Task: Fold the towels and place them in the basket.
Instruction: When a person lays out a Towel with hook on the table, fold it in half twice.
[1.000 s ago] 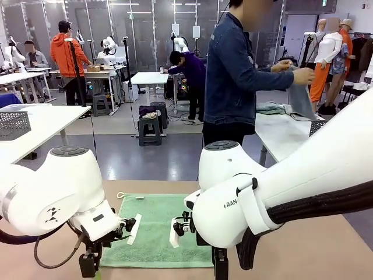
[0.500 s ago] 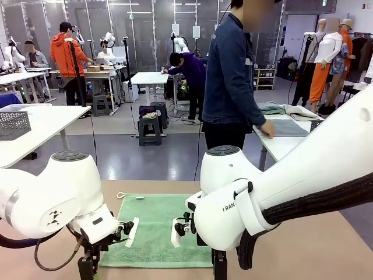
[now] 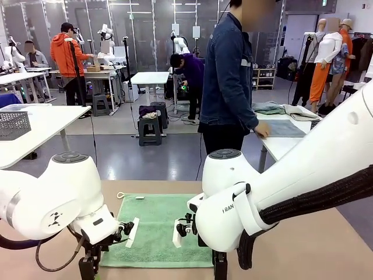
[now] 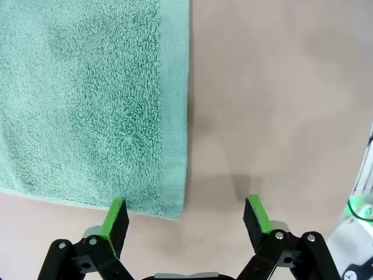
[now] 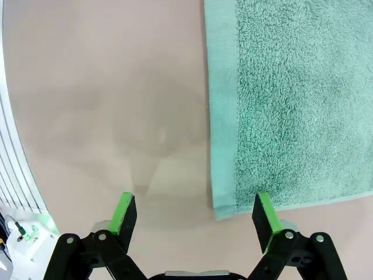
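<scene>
Both arms have sunk slightly toward the worktop (image 3: pixel 303 245); the left end effector (image 4: pixel 186 210) and the right end effector (image 5: pixel 198 210) are wide open, empty, above the near corners of the green towel (image 3: pixel 154 230), at 7 and 5 o'clock.

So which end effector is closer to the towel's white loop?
Left: the left end effector hangs at the towel's near corner on the loop's side; the right end effector, at the opposite near corner.

I'm running this from afar, and it looks like a big open lab hall. Far beyond my jaws are rows of white worktables (image 3: pixel 148 77) and a stool (image 3: pixel 150 131) on a bare grey floor (image 3: pixel 145 157). People (image 3: pixel 66 55) stand working at the benches. One person (image 3: pixel 230 76) stands just past my own table (image 3: pixel 326 245).
</scene>
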Controlling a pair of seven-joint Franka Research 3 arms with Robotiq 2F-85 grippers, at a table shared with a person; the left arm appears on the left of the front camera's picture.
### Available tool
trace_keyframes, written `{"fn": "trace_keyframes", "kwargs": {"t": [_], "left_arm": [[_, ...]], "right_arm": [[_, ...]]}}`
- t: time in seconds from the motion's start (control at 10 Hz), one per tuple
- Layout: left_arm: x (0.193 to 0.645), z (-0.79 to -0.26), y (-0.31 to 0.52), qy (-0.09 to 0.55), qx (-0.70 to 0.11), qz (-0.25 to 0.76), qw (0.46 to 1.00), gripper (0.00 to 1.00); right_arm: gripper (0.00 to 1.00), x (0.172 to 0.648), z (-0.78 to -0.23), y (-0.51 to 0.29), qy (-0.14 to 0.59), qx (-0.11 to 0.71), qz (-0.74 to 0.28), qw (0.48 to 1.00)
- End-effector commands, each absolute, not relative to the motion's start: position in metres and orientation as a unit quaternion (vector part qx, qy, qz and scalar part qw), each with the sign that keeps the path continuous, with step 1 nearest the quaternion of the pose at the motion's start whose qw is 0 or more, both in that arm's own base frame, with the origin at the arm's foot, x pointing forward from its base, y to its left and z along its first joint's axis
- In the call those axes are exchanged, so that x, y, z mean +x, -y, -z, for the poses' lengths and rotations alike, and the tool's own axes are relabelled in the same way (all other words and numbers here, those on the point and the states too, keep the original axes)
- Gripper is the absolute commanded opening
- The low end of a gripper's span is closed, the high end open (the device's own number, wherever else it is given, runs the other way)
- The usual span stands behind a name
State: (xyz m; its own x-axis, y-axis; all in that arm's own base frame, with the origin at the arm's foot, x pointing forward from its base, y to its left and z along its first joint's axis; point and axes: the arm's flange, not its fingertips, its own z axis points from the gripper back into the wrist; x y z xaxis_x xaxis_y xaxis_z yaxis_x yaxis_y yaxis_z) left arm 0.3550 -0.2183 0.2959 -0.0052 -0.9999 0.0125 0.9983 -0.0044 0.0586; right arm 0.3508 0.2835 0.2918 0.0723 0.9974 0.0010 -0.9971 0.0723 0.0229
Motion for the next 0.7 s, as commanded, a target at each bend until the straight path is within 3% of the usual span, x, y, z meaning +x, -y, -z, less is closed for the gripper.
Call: {"fn": "trace_keyframes", "kwargs": {"t": [0.0,0.1,0.2,0.3,0.6], "left_arm": [[0.3483,-0.2871,0.2114,0.036,0.017,0.712,0.701,1.0],[0.35,-0.2862,0.2116,0.032,0.013,0.713,0.701,0.81],[0.3501,-0.2867,0.2112,0.034,0.012,0.71,0.703,0.81],[0.3497,-0.2874,0.2101,0.041,0.016,0.709,0.704,0.92],[0.3488,-0.291,0.2092,0.049,0.025,0.711,0.701,0.92]], "right_arm": [[1.0,0.3511,-0.2848,-0.2812,0.001,0.011,-0.689,0.725],[0.84,0.3525,-0.2843,-0.2807,-0.001,0.013,-0.687,0.727],[0.81,0.3521,-0.2843,-0.2811,0.0,0.011,-0.686,0.727],[0.81,0.3524,-0.2847,-0.281,-0.001,0.009,-0.685,0.728],[0.81,0.3526,-0.2887,-0.2804,0.004,0.007,-0.685,0.728]]}}
